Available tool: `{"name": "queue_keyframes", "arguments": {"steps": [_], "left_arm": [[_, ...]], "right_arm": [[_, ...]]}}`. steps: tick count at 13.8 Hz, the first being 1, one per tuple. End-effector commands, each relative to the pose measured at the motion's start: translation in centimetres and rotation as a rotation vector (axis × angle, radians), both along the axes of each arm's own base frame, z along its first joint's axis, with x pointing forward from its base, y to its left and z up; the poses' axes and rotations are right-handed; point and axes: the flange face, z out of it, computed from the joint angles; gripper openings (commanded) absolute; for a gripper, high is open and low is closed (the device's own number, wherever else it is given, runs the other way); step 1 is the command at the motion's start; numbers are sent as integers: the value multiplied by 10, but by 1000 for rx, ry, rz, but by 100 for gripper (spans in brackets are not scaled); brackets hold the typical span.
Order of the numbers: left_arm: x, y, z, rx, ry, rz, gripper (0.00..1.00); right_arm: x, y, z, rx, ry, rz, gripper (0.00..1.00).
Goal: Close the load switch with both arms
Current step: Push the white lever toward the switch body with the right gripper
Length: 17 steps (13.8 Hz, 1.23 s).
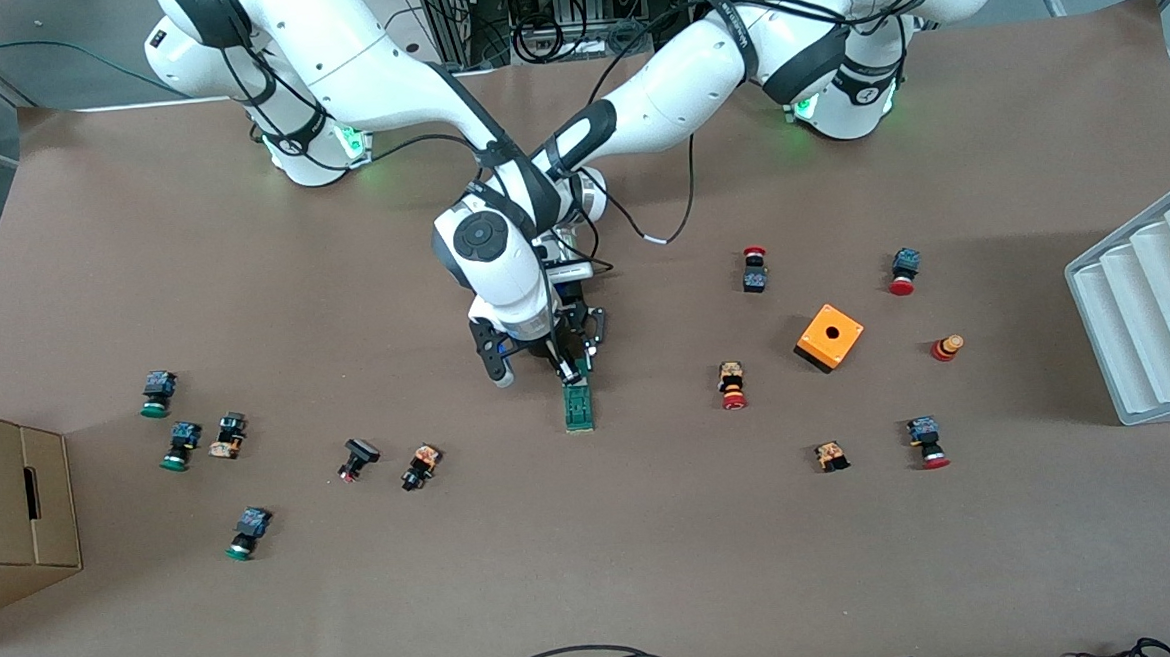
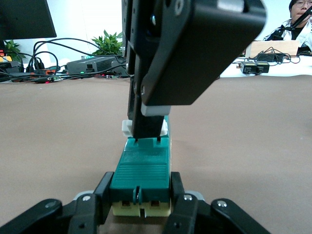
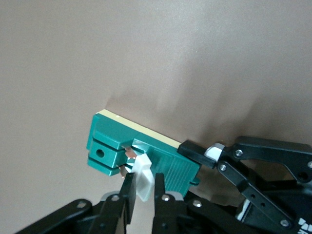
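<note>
Left edge of the front view: a cardboard box (image 1: pixel 9 509) at mid-height. Loose push buttons (image 1: pixel 181 445) lie scattered across the lower-left part of the brown surface (image 1: pixel 658 565).

Centre of the frame: the load switch (image 1: pixel 578 406) lies flat on the surface, a narrow green block running up and down the frame. Both arms converge on its upper end.

Right hand (image 3: pixel 142 195): closed on the white lever (image 3: pixel 143 176) of the load switch, one finger pressed to each side, as the right wrist view shows.

Left hand (image 2: pixel 140 195): closed on the green body of the load switch, fingers (image 2: pixel 103 192) against both flanks at the end away from the lever. In the front view this hand is largely masked by the right arm, so its exact contact there is uncertain.

Right of centre: further push buttons and an orange cube (image 1: pixel 830 337) with a hole. Right edge: a grey ribbed tray (image 1: pixel 1150 304).
</note>
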Motion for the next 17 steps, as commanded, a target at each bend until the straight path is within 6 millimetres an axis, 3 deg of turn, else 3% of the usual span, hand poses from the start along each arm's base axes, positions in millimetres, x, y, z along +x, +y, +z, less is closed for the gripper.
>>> {"name": "queue_keyframes", "arguments": {"steps": [1,11,17], "left_arm": [[6,2,-7,15,-1,9,51],[6,2,-7,18,-1,9,51],[6,2,-7,18,-1,9,51]], "right_arm": [[22,-3,0,21,-29,-25,20],[57,-6,17,40,-27,-61,20],[70,-4,16,43,-30,-68,20]]}}
